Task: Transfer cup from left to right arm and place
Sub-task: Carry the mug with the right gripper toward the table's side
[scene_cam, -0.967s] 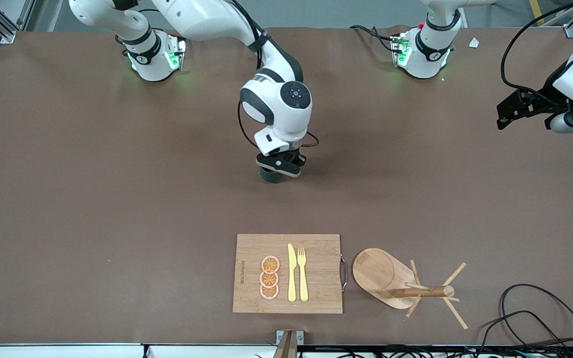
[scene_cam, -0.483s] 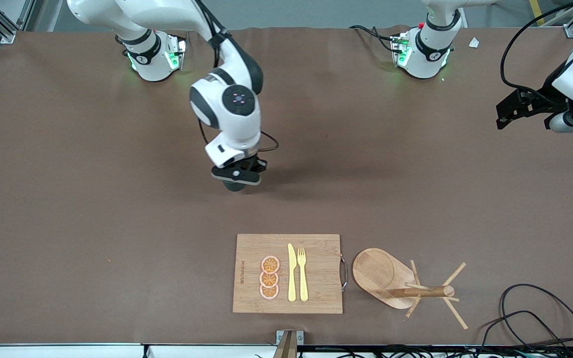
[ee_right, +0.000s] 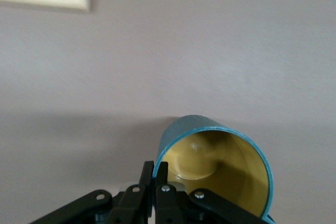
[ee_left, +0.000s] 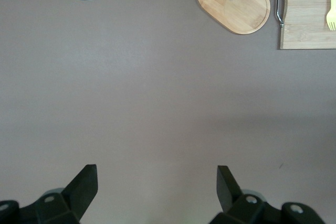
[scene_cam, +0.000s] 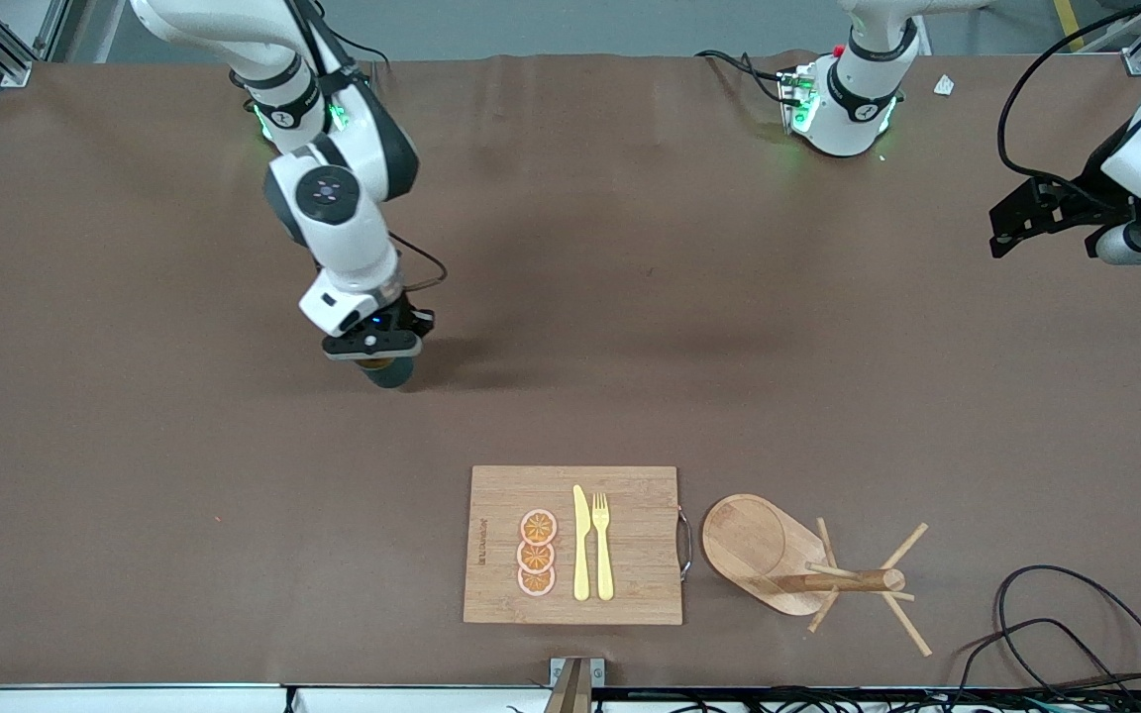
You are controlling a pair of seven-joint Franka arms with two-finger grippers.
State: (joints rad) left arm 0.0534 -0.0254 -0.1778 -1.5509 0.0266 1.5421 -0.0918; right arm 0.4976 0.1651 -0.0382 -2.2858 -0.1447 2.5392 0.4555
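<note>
Your right gripper (scene_cam: pixel 373 349) is pinching the cup (scene_cam: pixel 390 373) by its rim, one finger inside the yellowish-tan bowl and one outside the teal wall. That looks like a sensible hold: it leaves the cup's base free for setting down. The cup hangs over bare table (scene_cam: pixel 135 446) toward the right arm's end, at about 10 o'clock from the cutting board (scene_cam: pixel 630 584). In the right wrist view the cup (ee_right: pixel 220 166) opens up toward the camera, so its long axis reads roughly vertical, mouth up. Handle direction: lower right in that view, only partly visible.

Your left gripper (ee_left: pixel 156 184) is spread wide and empty, parked up at the left arm's end of the table, waiting; likely kept clear after the handover. The wooden mug rack (scene_cam: pixel 808 569) lies beside the board at 3 o'clock.
</note>
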